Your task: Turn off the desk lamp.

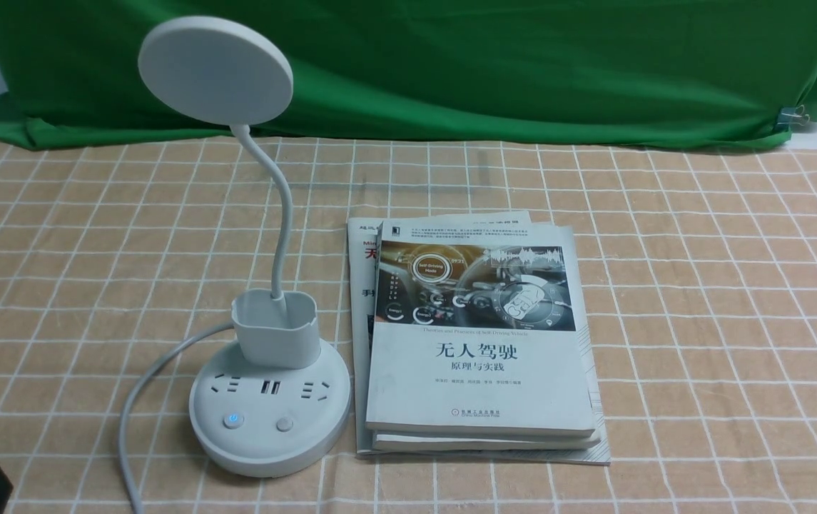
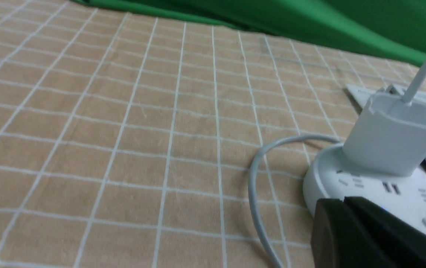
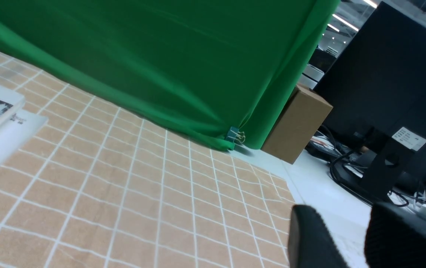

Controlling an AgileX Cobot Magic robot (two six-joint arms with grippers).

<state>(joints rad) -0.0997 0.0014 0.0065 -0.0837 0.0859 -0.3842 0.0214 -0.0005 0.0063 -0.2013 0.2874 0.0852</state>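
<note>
1. Desk lamp: white, standing in the lower left-centre of the front view on the checked tablecloth. Its round base carries sockets and two buttons along the near edge; the left button shows a small blue glow, the right button is plain.
2. Left gripper: a dark shape at the lower right of the left wrist view, overlapping the near rim of the lamp base; only a black corner of it shows at the lower left edge of the front view. Its jaws are closed, holding nothing.
3. Right gripper: two dark fingers at the lower right of the right wrist view, a narrow gap between them, holding nothing.
4. Power cable: grey, leaving the base on its left and curving toward the bottom edge.
5. Cup holder: open-topped, seated on the rear of the base.
6. Stack of books: just right of the base, centre frame, lying flat.
7. Neck: thin, curving upward from the holder.
8. Disc head: flat and round, upper left of frame.
9. Green backdrop cloth: across the top, pinned by a binder clip at upper right.
</note>
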